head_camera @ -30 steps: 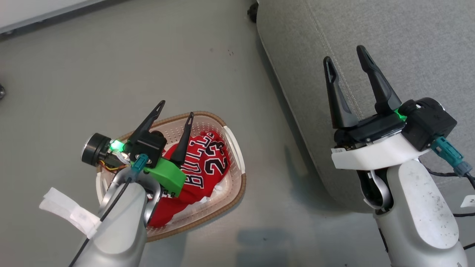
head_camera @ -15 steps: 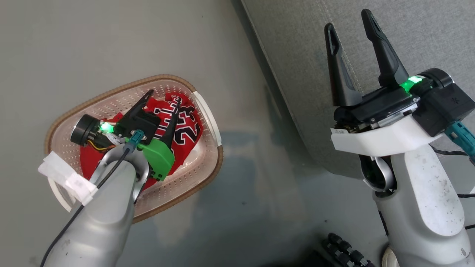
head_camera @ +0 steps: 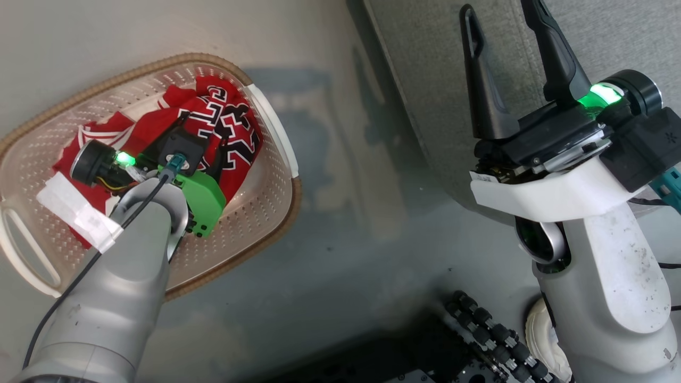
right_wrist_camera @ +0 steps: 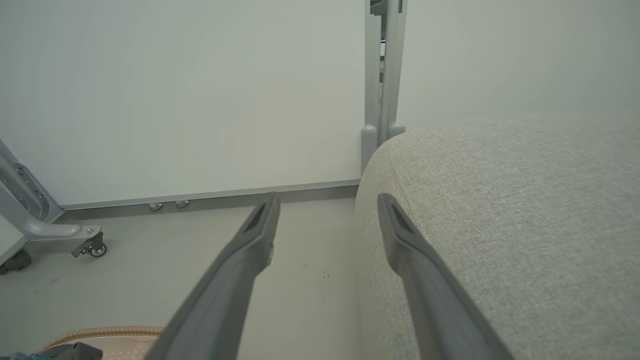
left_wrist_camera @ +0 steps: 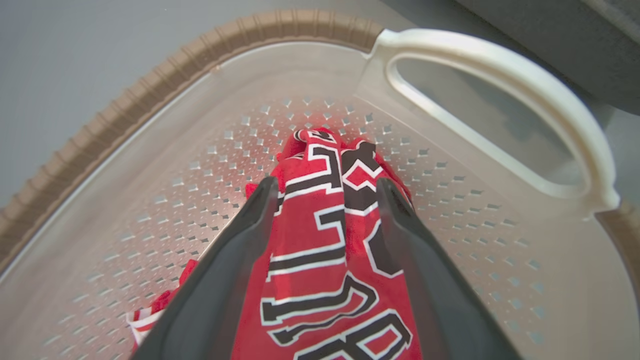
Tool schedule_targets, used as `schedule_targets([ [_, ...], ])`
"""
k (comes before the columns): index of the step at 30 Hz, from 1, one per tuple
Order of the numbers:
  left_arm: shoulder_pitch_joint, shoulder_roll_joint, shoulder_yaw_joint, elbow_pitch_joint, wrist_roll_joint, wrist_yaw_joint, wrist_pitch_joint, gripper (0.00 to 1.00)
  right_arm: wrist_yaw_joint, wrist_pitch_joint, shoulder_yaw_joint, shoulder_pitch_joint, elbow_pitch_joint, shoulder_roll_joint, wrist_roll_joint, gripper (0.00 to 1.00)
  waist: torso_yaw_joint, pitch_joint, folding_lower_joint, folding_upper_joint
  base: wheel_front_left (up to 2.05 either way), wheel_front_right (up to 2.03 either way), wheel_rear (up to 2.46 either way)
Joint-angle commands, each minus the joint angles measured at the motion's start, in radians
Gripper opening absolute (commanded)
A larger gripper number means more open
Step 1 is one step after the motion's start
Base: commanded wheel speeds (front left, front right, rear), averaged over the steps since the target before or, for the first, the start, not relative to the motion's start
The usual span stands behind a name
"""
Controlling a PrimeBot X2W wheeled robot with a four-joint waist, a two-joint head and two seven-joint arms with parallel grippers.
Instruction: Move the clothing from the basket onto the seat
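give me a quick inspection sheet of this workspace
surface: glossy grey floor; the basket stands on it
job's things: red clothing lies in the basket; none on the seat where seen
clutter: nothing seen
grippers: left gripper open, down in the basket, a fold of clothing just below its fingertips; right gripper open, empty, by the seat's edge
cables: black cable along the left forearm
surroundings: white wall, wheeled frame
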Motion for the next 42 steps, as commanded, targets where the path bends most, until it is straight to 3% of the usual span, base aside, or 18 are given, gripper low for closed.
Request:
schedule_targets([
  [1, -0.027, 0.008, -0.003, 0.016, 0.002, -0.002, 0.001, 1.00, 0.000, -0.005, 0.001, -0.008, -0.008, -0.003, -0.002, 1.00, -0.011, 0.044, -0.0001, 0.0000, 0.00, 0.00, 0.00],
  [17, -0.149, 0.005, -0.026, 0.221, -0.012, 0.009, 0.023, 1.00, 0.000, -0.005, 0.006, 0.016, -0.048, -0.002, -0.007, 1.00, -0.024, 0.119, -0.0001, 0.0000, 0.00, 0.00, 0.00],
  [18, -0.153, 0.000, -0.028, 0.226, -0.016, 0.007, 0.028, 0.89, 0.000, -0.005, 0.005, 0.019, -0.049, -0.003, -0.009, 1.00, -0.022, 0.121, -0.0001, 0.0000, 0.00, 0.00, 0.00],
  [19, -0.157, -0.003, -0.030, 0.229, -0.017, 0.006, 0.032, 0.39, 0.000, -0.005, 0.003, 0.019, -0.049, -0.002, -0.010, 1.00, -0.020, 0.122, -0.0001, 0.0000, 0.00, 0.00, 0.00],
  [20, -0.161, -0.005, -0.033, 0.233, -0.019, 0.006, 0.035, 0.02, 0.000, -0.005, 0.003, 0.020, -0.048, -0.002, -0.013, 1.00, -0.017, 0.123, -0.0001, 0.0000, 0.00, 0.00, 0.00],
  [33, -0.170, -0.044, -0.065, 0.242, -0.035, 0.001, 0.012, 0.00, 0.000, -0.005, 0.006, 0.014, -0.036, -0.003, -0.023, 1.00, 0.011, 0.084, -0.0001, 0.0000, 0.00, 0.00, 0.00],
  [42, -0.106, -0.063, -0.078, 0.109, -0.069, -0.001, -0.001, 0.00, 0.000, -0.005, 0.008, 0.023, 0.005, -0.003, -0.032, 1.00, 0.060, -0.018, -0.0001, 0.0000, 0.00, 0.00, 0.00],
])
